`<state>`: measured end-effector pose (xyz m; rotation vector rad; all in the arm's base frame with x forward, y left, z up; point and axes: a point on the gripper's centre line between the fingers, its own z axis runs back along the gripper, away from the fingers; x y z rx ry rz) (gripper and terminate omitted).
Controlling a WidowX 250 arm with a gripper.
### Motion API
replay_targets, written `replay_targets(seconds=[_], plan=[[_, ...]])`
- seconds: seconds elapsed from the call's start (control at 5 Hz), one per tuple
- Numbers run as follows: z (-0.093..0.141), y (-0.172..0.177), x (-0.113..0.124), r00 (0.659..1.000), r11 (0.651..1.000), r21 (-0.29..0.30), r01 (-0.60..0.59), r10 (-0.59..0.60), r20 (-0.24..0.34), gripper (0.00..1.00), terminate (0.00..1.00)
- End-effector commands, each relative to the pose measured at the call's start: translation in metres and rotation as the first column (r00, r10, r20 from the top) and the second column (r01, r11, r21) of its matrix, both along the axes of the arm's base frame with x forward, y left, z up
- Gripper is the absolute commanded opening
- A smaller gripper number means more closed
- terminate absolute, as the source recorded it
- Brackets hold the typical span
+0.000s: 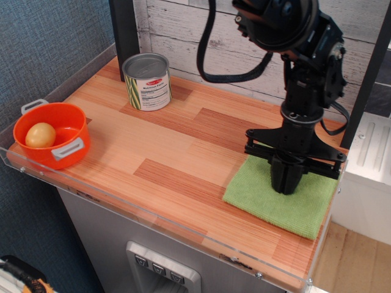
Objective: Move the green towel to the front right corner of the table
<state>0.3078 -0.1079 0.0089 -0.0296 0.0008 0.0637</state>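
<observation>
Item: green towel (269,198), at 4 o'clock on the table (171,152), near its right edge. Gripper (286,186) pressing down on it; jaws closed. We should keep the pressure even and drag toward 5 o'clock.

Black arm upright at right, claw (285,186) pointed straight down, its jaws closed.
</observation>
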Motion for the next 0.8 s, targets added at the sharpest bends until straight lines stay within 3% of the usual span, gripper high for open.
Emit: replay_targets(seconds=[0.0, 0.2, 0.6], plan=[[0.017, -0.001, 0.005, 0.999, 0.999, -0.024, -0.030, 0.031, 0.037, 0.00, 0.00], [0.020, 0.001, 0.005, 0.999, 1.000, -0.013, -0.022, 0.022, 0.036, 1.00, 0.00], [0.049, 0.007, 0.001, 0.990, 0.996, -0.074, -0.044, 0.053, 0.127, 1.00, 0.00]])
